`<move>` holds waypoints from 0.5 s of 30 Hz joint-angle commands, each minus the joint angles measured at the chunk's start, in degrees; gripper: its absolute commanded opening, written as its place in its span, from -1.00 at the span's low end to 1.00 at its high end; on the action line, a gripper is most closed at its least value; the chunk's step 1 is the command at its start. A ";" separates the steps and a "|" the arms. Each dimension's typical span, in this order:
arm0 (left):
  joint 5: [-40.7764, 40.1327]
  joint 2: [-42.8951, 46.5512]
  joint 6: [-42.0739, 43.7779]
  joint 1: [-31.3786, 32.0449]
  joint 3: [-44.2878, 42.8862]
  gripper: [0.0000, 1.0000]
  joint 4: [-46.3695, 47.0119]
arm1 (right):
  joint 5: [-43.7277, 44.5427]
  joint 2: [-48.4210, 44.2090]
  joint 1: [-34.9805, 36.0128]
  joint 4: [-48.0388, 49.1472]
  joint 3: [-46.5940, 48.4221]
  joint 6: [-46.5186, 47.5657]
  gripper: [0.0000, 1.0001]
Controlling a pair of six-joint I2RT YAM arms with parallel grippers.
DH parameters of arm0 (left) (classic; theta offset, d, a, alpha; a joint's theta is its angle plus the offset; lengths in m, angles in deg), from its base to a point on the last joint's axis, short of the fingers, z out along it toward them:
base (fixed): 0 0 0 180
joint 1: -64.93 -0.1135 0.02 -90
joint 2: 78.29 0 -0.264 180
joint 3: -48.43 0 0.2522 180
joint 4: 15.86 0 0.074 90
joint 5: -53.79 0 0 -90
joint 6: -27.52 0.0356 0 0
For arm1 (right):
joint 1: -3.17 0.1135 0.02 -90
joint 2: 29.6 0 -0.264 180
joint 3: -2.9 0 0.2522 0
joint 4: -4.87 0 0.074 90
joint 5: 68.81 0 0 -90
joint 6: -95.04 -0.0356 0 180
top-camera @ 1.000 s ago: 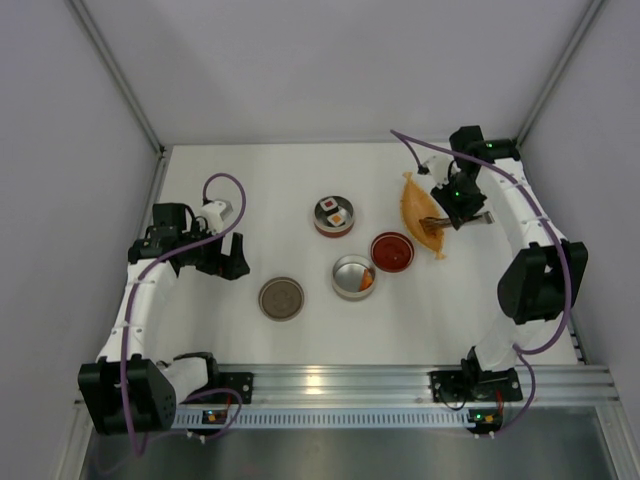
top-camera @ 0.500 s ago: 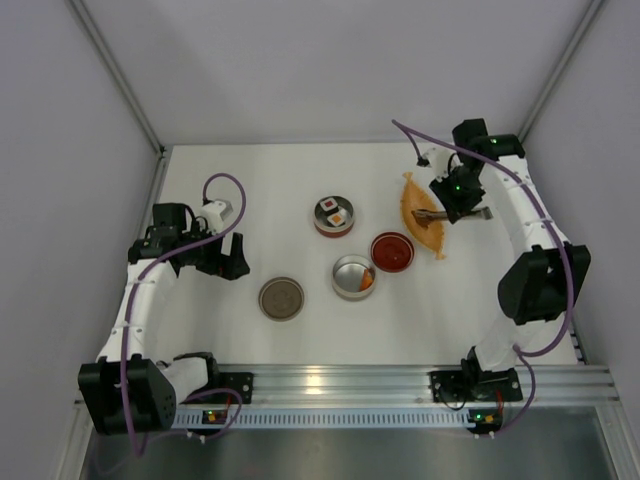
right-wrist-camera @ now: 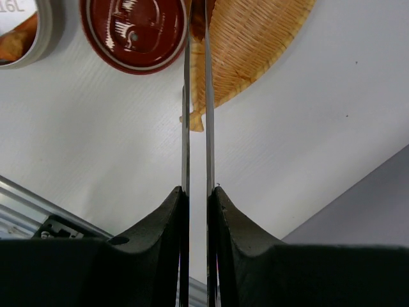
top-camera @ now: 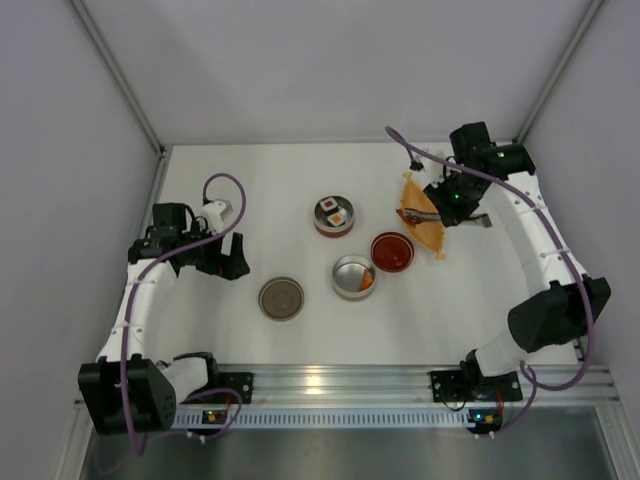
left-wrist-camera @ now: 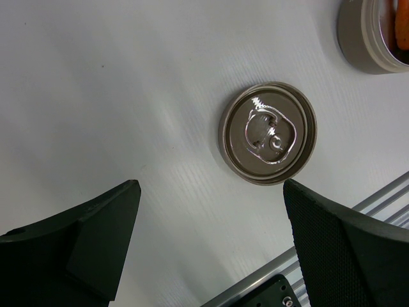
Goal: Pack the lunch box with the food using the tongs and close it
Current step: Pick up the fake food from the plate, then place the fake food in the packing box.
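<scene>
My right gripper [top-camera: 447,207] is shut on the tongs [top-camera: 418,214]. They point left over the orange woven tray [top-camera: 422,228]. In the right wrist view both silver arms of the tongs [right-wrist-camera: 186,128] run up from between my fingers [right-wrist-camera: 167,211], close together. A dark reddish-brown bit [right-wrist-camera: 198,18] shows at their far end; I cannot tell what it is. A red-rimmed tin [top-camera: 334,216] holds a white block with a dark and red top plus an orange piece. A silver tin [top-camera: 353,277] holds orange chunks [top-camera: 368,281]. My left gripper [top-camera: 226,262] stands open above bare table, holding nothing.
A red lid [top-camera: 392,251] lies beside the silver tin, and left of the tongs in the right wrist view as red lid [right-wrist-camera: 136,31]. A silver lid [top-camera: 281,298] lies near my left gripper, seen as silver lid [left-wrist-camera: 268,133]. Grey walls enclose the table; an aluminium rail [top-camera: 340,382] runs along the near edge.
My right gripper has swung the tongs leftward over the woven tray, with the right arm's elbow moving outward to the right. The left arm has not moved.
</scene>
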 commanded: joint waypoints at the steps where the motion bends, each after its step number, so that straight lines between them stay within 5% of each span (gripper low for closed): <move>1: 1.18 0.40 0.72 -0.14 -0.43 0.96 1.30 | -2.30 -5.54 4.02 -3.60 -2.14 -1.90 -0.75; 15: 1.27 0.48 0.45 -0.23 -0.34 0.96 1.13 | -6.25 -9.33 17.73 -6.67 -4.95 -6.04 -0.75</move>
